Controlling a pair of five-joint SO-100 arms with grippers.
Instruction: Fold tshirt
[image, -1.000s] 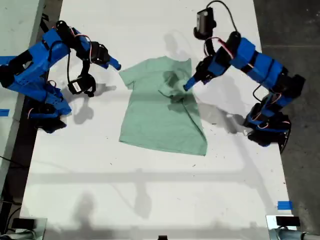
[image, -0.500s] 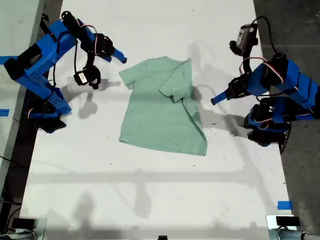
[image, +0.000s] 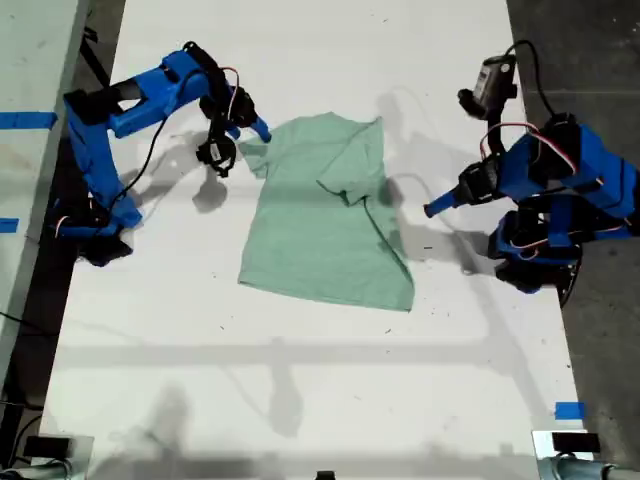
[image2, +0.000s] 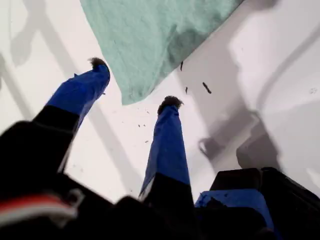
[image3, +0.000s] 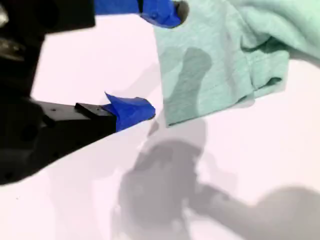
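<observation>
- tshirt (image: 320, 220): flat on white desk (image: 300, 380), mid-desk, one sleeve folded inward over the chest.
- my second tool (image: 258, 130): at the sleeve on the exterior view's left, jaws parted, empty; one fingertip (image3: 170, 12) at the cloth edge, the other just beside the hem.
- my first tool (image: 432, 208): toward the exterior view's right, apart from the cloth, jaws spread wide, empty.

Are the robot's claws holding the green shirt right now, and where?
Nothing is held. My first gripper is open, its fingers either side of a corner of the tshirt. My second gripper is open at another edge.
</observation>
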